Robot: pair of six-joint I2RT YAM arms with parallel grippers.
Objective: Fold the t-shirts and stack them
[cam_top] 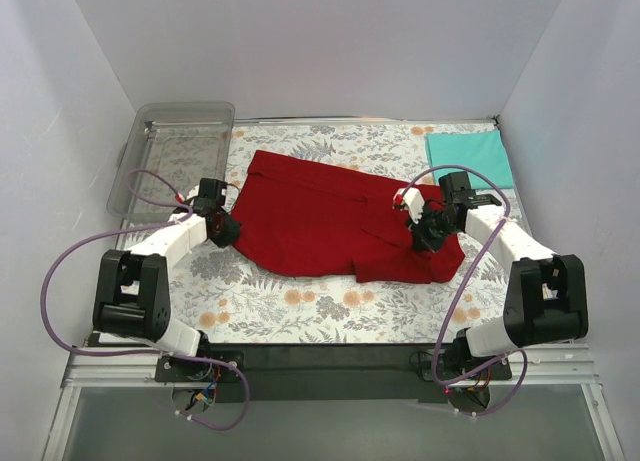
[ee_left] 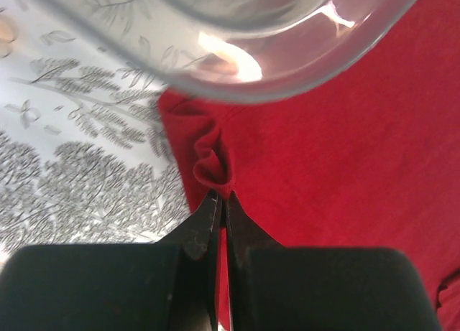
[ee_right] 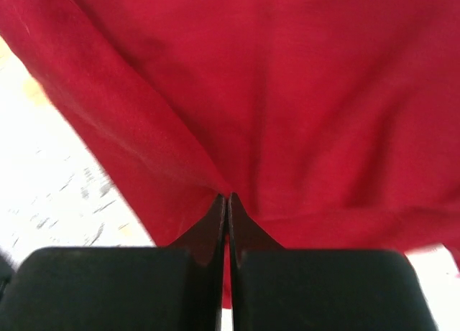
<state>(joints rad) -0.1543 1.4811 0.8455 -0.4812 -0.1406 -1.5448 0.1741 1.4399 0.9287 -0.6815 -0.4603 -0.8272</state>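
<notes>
Both the left claw (ee_left: 221, 199) and right claw (ee_right: 228, 199) are pinching, fully closed, opposite edges of the deep red cloth t-shirt (cam_top: 330, 226) lying between them, a light teal cloth t-shirt (cam_top: 470, 156) sitting just beyond the right one.

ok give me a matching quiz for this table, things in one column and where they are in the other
1. deep red cloth t-shirt
2. light teal cloth t-shirt
3. clear plastic bin
4. left gripper

a. far left corner of the table
b. shut, pinching the red cloth's edge
c. spread across the middle
d. far right corner of the table

Pairs: 1-c, 2-d, 3-a, 4-b
</notes>
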